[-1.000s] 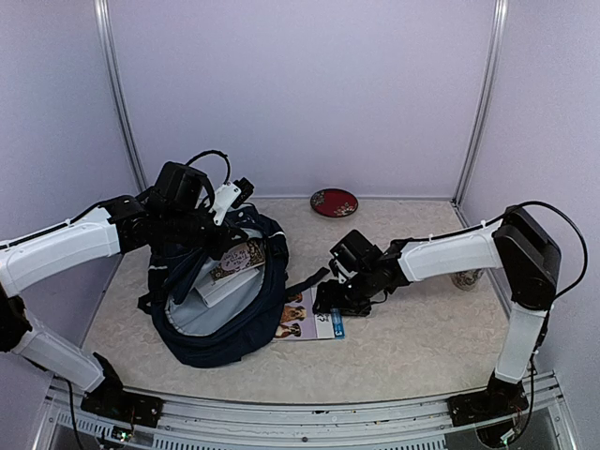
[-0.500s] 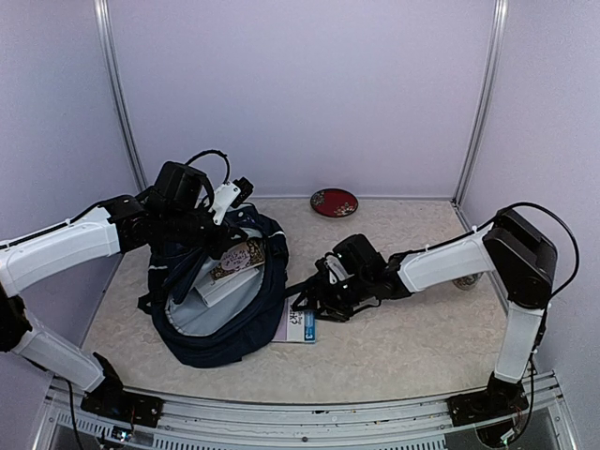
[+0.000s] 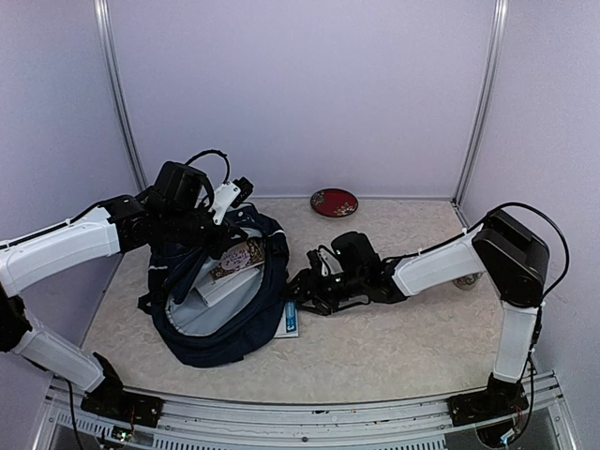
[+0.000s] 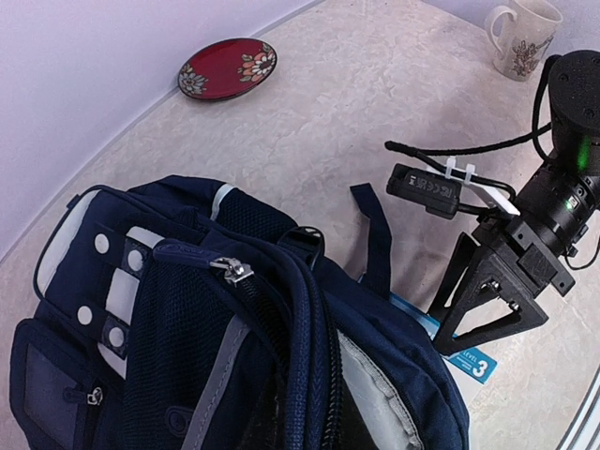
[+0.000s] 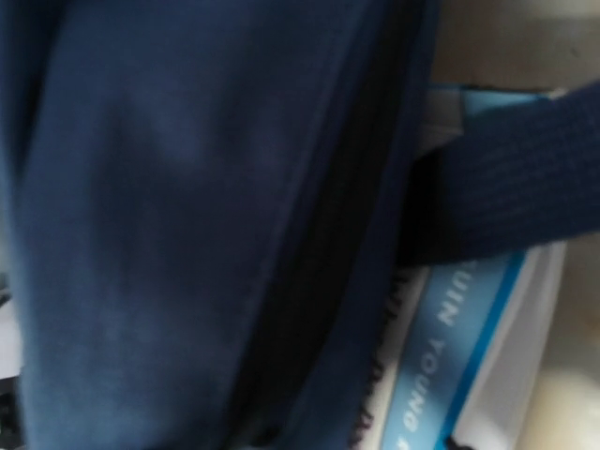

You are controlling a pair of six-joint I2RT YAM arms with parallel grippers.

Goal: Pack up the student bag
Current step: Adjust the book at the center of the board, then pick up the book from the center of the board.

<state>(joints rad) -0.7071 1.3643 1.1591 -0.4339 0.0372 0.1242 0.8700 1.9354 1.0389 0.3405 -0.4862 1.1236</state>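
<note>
Large navy blue fabric backpack (image 3: 225,314) lies on the beige marbled counter (image 3: 403,337), mouth gaping, grey lining showing, a patterned book (image 3: 236,258) inside. Left tool (image 3: 208,239) sits at the backpack's upper rim; its grip is hidden, cannot tell how far open. Right tool (image 3: 296,298) is against the backpack's right side, tips on a thin blue-edged booklet (image 4: 467,362) partly under the fabric; jaws part open. Small red patterned plate (image 3: 334,202) behind the backpack. White mug (image 4: 522,37) well right of it.

The left arm (image 3: 66,246) stretches from the near-left corner toward the far-left corner, its wrist bent down and the left gripper (image 3: 202,236) hidden. The right arm (image 3: 441,262) folds at the elbow and reaches leftward to mid-counter. The right gripper (image 4: 448,339) sits low, its fingers part open.
</note>
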